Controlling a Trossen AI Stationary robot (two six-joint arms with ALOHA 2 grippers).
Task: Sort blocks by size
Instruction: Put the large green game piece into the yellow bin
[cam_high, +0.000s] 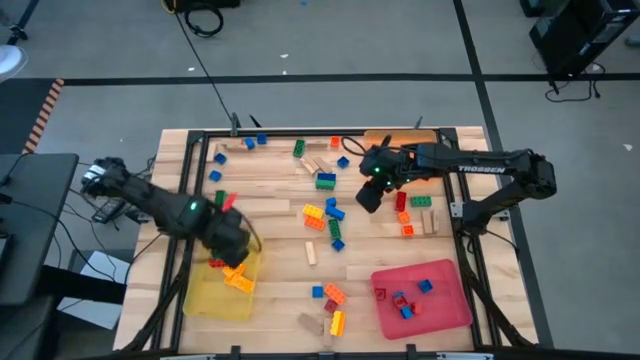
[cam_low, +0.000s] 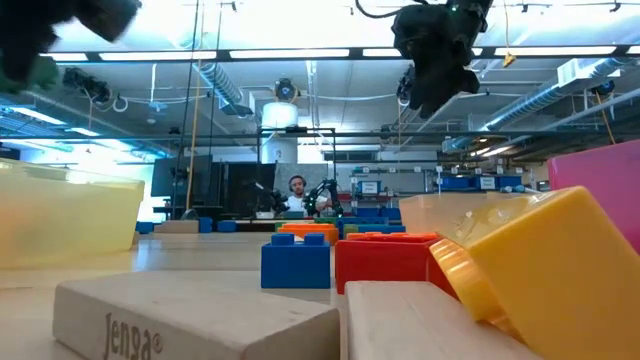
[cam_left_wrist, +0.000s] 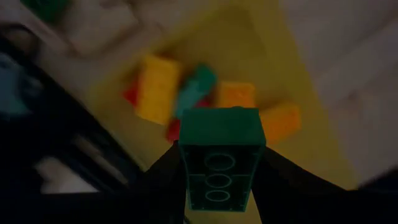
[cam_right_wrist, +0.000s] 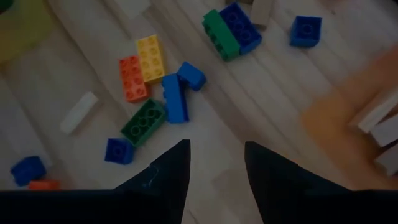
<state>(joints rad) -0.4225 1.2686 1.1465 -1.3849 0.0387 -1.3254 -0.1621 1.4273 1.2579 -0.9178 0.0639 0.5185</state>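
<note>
My left gripper is over the far end of the yellow tray at the front left, shut on a green brick. Yellow, orange, teal and red bricks lie in that tray below it. My right gripper is open and empty, raised above the table's middle right. Under it lie loose bricks: an orange-and-yellow pair, a blue one and a green one. In the low view the right gripper hangs high above the table. My left gripper pinches the green brick by its two long sides between its two fingers. The fingers point almost straight down toward the tray and lie across the brick. The brick's hollow underside faces the wrist camera. It is lifted clear above the bricks in the tray.
A red tray with a few bricks sits at the front right, and an orange tray at the far edge. Bricks and wooden pieces are scattered over the middle. A wooden block lies close to the low camera. A person sits far behind the table.
</note>
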